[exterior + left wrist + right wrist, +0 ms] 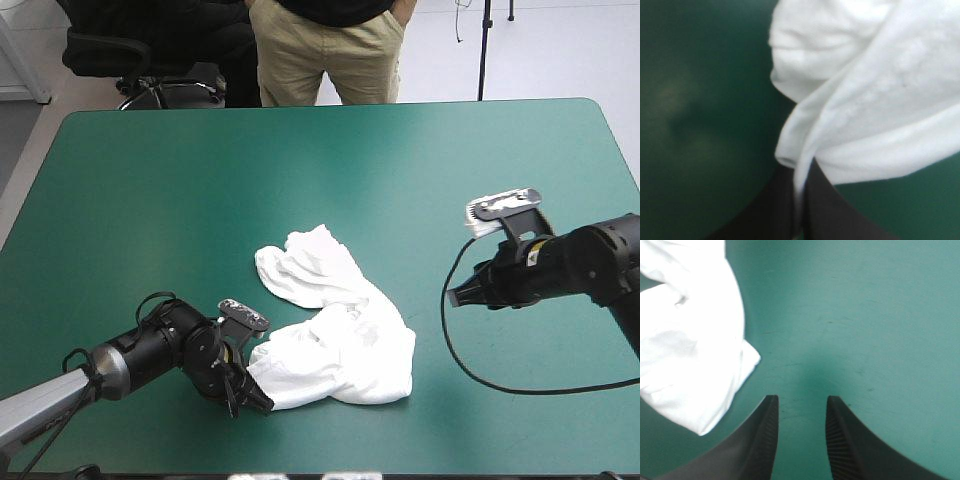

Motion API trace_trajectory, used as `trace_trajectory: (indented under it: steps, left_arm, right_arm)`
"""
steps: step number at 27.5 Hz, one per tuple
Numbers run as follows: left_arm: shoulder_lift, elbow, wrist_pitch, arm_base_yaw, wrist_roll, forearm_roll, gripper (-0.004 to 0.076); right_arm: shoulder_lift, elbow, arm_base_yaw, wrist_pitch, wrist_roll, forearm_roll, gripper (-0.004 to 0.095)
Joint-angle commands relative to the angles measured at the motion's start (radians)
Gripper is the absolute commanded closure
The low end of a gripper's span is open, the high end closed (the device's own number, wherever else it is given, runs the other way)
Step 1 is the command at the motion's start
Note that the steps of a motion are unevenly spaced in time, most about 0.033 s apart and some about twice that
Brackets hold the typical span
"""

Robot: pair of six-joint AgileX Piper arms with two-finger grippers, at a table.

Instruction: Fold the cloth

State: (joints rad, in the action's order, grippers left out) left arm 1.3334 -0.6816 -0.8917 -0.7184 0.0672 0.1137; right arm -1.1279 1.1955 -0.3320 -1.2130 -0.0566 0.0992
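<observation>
The teal-green-covered desk (300, 160) carries the white T-shirt (335, 320) as a crumpled heap, lying just toward six o'clock from the desk's centre in the high view. The left end effector (262, 402) is clamped on the heap's seven o'clock corner. The right end effector (455, 296), fingers apart, is at the heap's three o'clock, not touching it.
</observation>
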Motion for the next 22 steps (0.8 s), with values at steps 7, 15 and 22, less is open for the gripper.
trace_trajectory:
  steps: [7,15,22]
  left_arm:
    - [0.003,0.004,0.052,-0.011,-0.002,0.064,0.0741]
    - [0.003,0.004,0.054,-0.011,-0.002,0.074,0.0741]
    - [0.003,0.004,0.055,-0.011,-0.002,0.09,0.0741]
  right_arm:
    - [-0.163,0.026,-0.179,0.083,0.105,-0.001,0.0345]
    - [-0.326,0.024,-0.187,0.154,0.042,0.043,0.0397]
    - [-0.414,0.023,-0.246,0.214,0.057,0.018,0.0401]
